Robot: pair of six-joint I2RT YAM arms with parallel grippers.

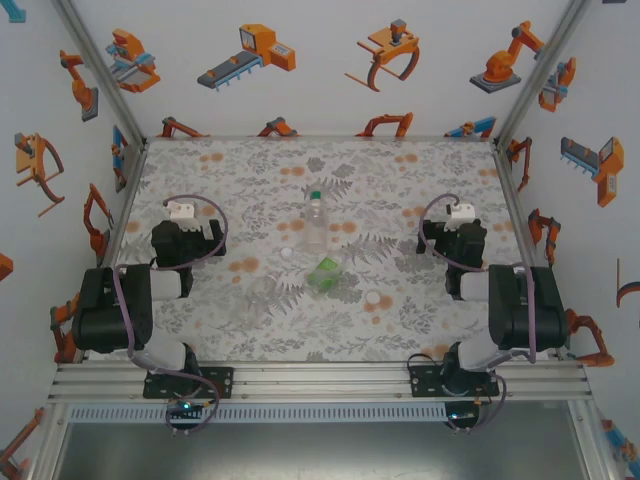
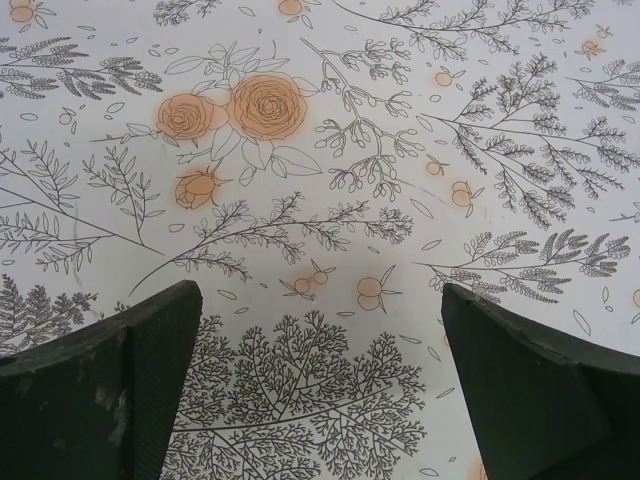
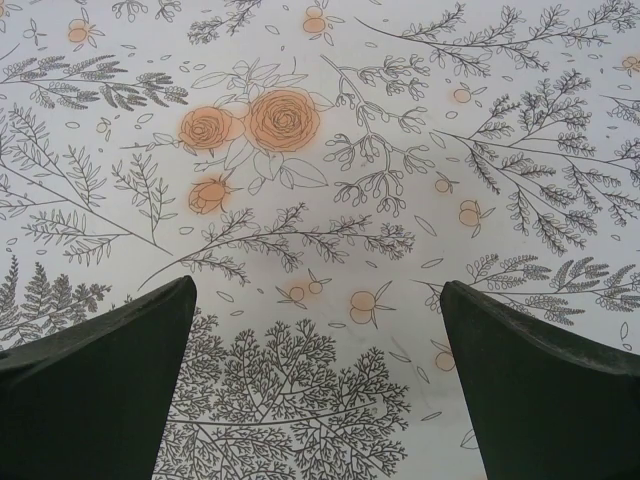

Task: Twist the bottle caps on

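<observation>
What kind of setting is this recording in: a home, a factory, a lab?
Most likely a lab robot-recording booth: an aluminium-profile frame encloses it, the white walls are printed with cartoon robot arms, and the table has a floral cover.

Three bottles (image 1: 316, 228); two caps (image 1: 374, 298)

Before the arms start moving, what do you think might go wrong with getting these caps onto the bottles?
The small round white plastic cap lies flat on the floral tablecloth, so a pinch may skid it away instead of lifting it. The green-tinted plastic bottle lies on its side and could roll when nudged. The clear plastic bottle with a green cap sits just behind it, so a reach for either might knock it.
</observation>
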